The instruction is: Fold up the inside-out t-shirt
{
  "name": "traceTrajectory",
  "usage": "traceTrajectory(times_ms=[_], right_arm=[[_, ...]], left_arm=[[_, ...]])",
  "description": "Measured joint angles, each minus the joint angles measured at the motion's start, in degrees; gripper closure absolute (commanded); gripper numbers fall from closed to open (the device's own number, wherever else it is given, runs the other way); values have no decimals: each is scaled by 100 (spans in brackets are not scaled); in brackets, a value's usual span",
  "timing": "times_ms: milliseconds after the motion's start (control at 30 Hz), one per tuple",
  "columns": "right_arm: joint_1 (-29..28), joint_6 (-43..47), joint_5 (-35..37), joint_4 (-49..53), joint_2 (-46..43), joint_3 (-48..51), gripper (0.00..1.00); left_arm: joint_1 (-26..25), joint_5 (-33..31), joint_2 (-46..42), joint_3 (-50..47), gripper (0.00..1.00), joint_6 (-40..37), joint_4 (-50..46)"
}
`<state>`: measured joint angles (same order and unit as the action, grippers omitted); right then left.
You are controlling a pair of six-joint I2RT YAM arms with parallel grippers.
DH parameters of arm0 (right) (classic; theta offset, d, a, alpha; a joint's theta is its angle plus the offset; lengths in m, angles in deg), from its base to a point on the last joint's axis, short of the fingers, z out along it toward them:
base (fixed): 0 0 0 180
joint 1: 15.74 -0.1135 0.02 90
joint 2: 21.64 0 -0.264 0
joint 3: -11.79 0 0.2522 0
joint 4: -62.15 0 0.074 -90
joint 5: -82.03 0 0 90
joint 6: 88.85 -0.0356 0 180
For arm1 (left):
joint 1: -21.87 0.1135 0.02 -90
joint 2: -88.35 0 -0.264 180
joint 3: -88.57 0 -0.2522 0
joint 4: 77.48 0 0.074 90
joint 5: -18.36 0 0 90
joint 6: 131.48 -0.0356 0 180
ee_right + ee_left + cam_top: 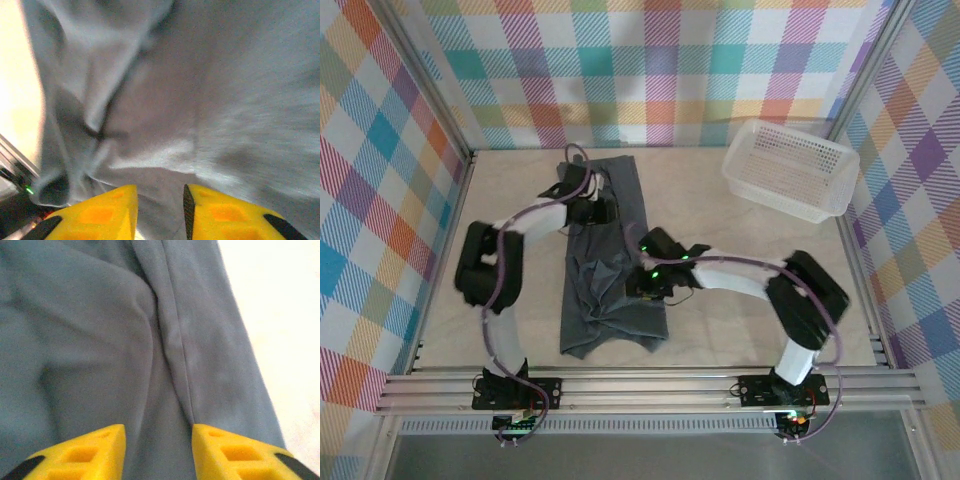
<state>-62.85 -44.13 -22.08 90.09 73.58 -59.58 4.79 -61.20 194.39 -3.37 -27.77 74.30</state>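
Seen from above: the inside-out t-shirt (610,325) laid at the middle of the bench (740,310) as a long strip running far to near, well apart from the white mesh basket (780,200) at the far right. Flat and narrow at the far end; rumpled and wider at the near end.

Left claw (157,429): jaws parted fairly wide over a lengthwise crease at the far end, pinching nothing that can be seen.

Right claw (159,189): jaws parted narrowly, low over the bunched cloth of the near half, apparently gripping nothing.

Progress, judged from the lie of the cloth: sides seemingly brought in lengthwise. Left to do: smoothing the near end and folding the strip crosswise into a compact stack.
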Motion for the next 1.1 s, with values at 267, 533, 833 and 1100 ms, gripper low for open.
traceTrajectory(times_ms=[267,533,833,1100], right_arm=[[756,-514,415,-129,-890,1233,49],[439,-597,-9,-431,-144,1209,58],[302,-798,-118,-496,87,1086,90],[90,-804,-179,-529,-96,1088,98]], left_arm=[[127,-229,-3482,-2306,26,1056,-227],[162,271,-4168,-3958,20,1996,-916],[164,562,-4559,-4730,19,2516,-1056],[164,920,-5010,-5305,49,2949,-1231]])
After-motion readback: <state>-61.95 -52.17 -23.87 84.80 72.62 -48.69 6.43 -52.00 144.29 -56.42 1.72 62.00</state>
